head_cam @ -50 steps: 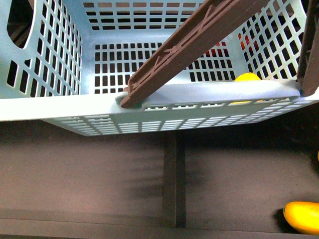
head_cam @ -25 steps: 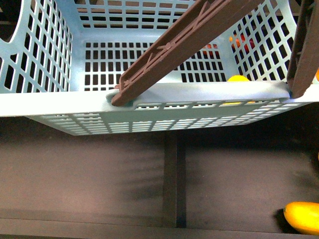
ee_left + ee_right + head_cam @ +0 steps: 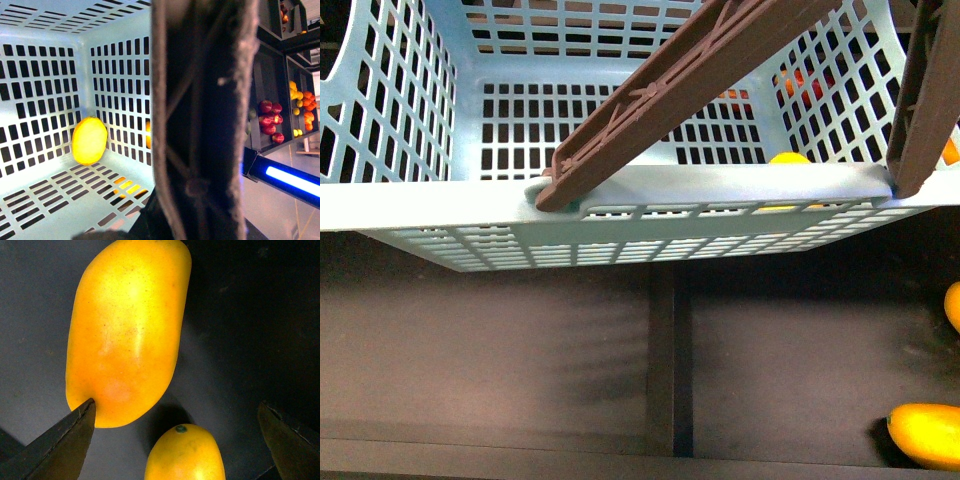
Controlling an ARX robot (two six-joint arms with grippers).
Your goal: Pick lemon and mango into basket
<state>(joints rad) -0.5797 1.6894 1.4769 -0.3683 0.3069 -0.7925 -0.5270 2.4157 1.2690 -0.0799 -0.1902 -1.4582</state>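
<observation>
Dark matte shelving (image 3: 520, 350) fills the lower front view, with a raised divider running down its middle. I read the basket (image 3: 720, 195) above it; its near rim crosses the frame and two brown handles (image 3: 670, 85) stand swung up.

Lemon (image 3: 90, 141): inside the basket, on the slotted floor, leaning against a lattice wall near a corner. The front view shows only its top over the near rim.

Mango (image 3: 125, 335): lying on the dark surface, outside the basket, directly under the right wrist camera. A second yellow-orange fruit (image 3: 185, 455) with a small dark stem dot lies just beside its lower end.

Right gripper (image 3: 176, 405): fingers spread wide apart. One fingertip (image 3: 70, 435) overlaps the mango's end; I cannot tell whether it touches.

Left gripper: no fingers show, because one dark handle blocks the left wrist view, so I cannot tell its state.
</observation>
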